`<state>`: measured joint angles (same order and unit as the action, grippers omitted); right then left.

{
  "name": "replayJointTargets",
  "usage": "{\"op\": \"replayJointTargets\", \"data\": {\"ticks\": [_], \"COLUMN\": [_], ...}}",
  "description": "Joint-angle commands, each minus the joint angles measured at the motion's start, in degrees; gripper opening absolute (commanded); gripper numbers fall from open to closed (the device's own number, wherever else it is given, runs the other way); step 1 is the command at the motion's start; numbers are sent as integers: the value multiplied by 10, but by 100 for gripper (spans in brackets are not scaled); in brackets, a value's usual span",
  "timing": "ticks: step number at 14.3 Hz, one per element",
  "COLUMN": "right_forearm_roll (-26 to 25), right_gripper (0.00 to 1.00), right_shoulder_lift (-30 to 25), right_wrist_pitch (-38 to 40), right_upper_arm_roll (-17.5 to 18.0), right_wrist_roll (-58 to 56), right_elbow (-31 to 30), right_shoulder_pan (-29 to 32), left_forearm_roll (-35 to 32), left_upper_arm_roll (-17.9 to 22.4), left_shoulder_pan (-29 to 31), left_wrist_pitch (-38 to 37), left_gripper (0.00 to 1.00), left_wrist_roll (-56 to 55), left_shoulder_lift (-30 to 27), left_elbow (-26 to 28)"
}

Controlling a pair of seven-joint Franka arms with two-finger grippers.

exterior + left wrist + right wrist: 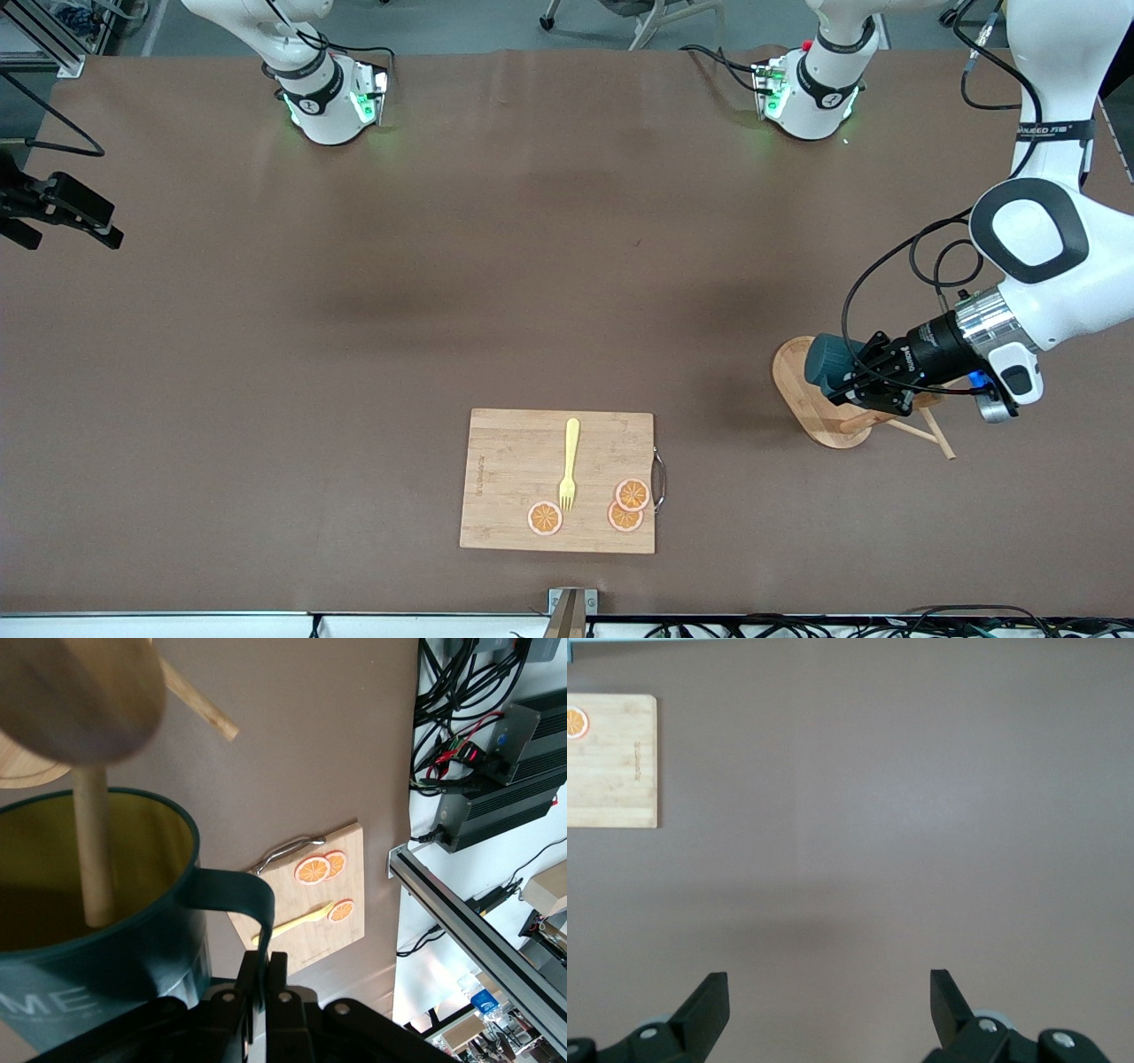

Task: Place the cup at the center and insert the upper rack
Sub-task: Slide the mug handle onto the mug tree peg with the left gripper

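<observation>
The right gripper (828, 1010) waits with fingers wide over bare table. At the left arm's end, the left gripper (262, 979) pinches the teal cup (831, 363) by its handle, tipped sideways against the mug tree (828, 412), a peg poking inside its mouth.

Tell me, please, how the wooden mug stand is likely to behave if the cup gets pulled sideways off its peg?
The mug stand would probably tip: its post is tall over a small oval base. It looks like light wood, so it may slide too. The cup, gripped by its handle in the left gripper, still hangs around a thin peg that might snag.
</observation>
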<state>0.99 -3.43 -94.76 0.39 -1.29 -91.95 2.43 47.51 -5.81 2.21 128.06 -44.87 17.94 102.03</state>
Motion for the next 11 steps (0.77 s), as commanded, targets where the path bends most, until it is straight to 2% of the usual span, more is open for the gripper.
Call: {"op": "replayJointTargets", "data": {"ticks": [1,5,11], "right_forearm_roll": [-14,-17,-17], "right_gripper": [100,100,100], "right_shoulder_lift": [-74,-72,-69], "right_wrist_pitch": [-41,-9,-1], "right_upper_arm_roll": [0,-1,-2], "right_wrist_roll": [6,5,4], "right_elbow": [-98,-70,-67], "right_shoulder_pan": [-14,-10,-11], "left_forearm_roll": [10,9,7], "left_upper_arm_roll": [-2,-1,-1], "left_shoulder_pan": [6,17,27], "left_wrist_pitch": [0,0,0], "left_gripper": [1,2,6], "left_wrist_roll": [13,26,30], "left_shoulder_lift": [6,7,7], "left_elbow": [-9,-9,-9]}}
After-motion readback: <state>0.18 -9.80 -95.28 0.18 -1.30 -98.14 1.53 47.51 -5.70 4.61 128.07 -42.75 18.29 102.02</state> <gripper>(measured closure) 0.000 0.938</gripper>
